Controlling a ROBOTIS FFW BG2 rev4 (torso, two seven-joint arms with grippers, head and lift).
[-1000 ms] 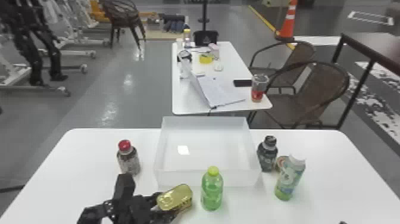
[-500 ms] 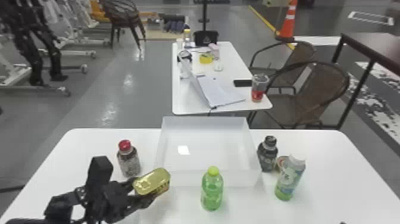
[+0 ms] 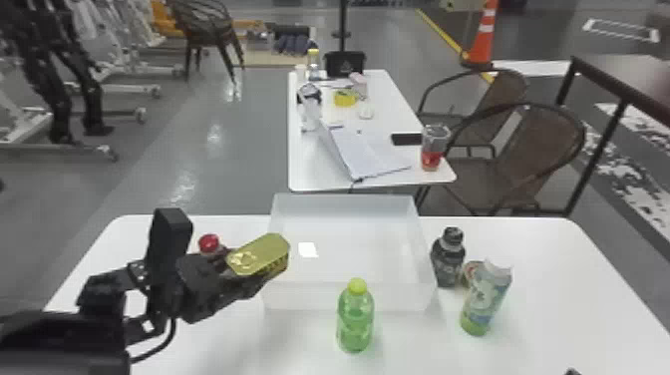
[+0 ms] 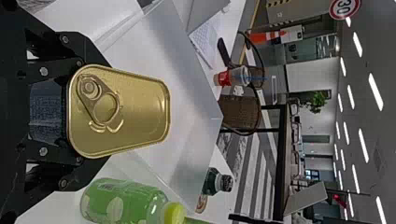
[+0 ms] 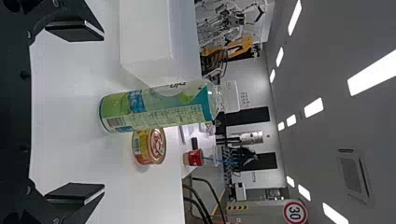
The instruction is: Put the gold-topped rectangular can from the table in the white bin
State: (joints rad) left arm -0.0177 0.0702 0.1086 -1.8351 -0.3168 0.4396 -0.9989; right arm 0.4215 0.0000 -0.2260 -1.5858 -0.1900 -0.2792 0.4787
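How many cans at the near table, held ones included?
2. Gold-topped rectangular can: held up in the left gripper. Round can: on the table beside the dark bottle, partly behind the green-and-white bottle. Another could be hidden behind the left arm.

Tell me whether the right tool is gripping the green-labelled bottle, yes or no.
No, the right tool has its fingers apart, with a visible gap between each and the green-labelled bottle.

Robotics lab: black robot legs, white wheeled frames, laptop, traffic cone, ceiling strip lights.
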